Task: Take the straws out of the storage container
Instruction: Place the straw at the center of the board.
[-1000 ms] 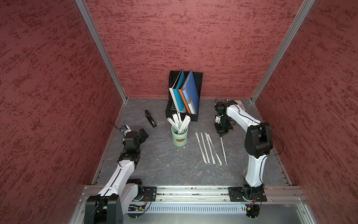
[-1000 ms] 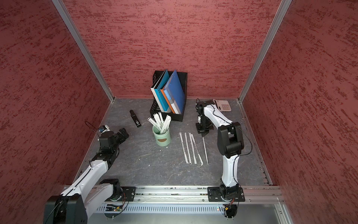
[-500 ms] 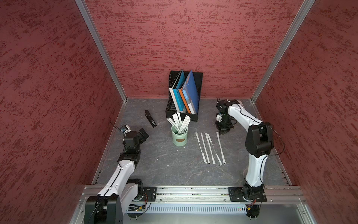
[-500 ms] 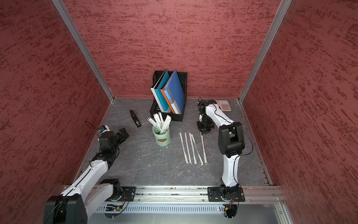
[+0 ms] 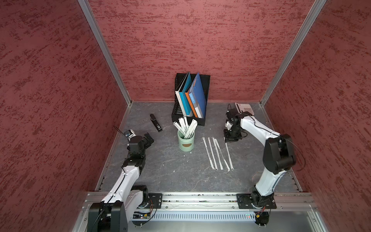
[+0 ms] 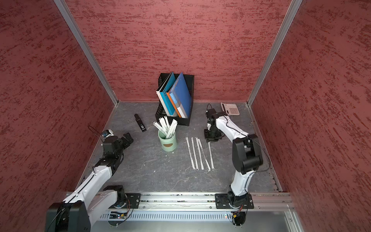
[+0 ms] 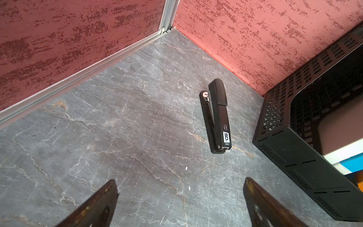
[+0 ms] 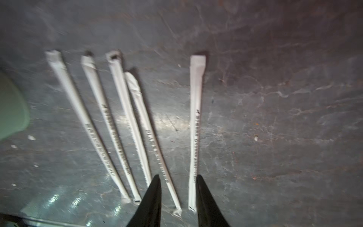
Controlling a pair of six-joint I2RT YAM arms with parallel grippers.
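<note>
The storage container [image 5: 186,143] is a pale mint-green cup with a brown oval mark, standing mid-table, also seen in a top view [image 6: 169,143]. Several white-wrapped straws [image 5: 185,125] stand in it and fan out above its rim. Several more straws [image 5: 215,153] lie in a row on the table to its right. The rightmost straw [image 8: 194,127] lies flat, its end beside one finger of my right gripper [image 8: 177,175]. That gripper [image 5: 230,139] stands open just over the row's far end and holds nothing. My left gripper [image 7: 180,180] is wide open and empty, far left of the cup [image 5: 148,138].
A black mesh file rack [image 5: 190,98] with blue folders stands behind the cup. A black stapler [image 5: 156,123] lies to the rack's left, ahead of the left gripper. A calculator [image 5: 244,108] sits in the back right corner. Red walls close three sides.
The right gripper came down and laid its straw on the table at the right end of the row, then opened its jaws. The left arm has not moved.
</note>
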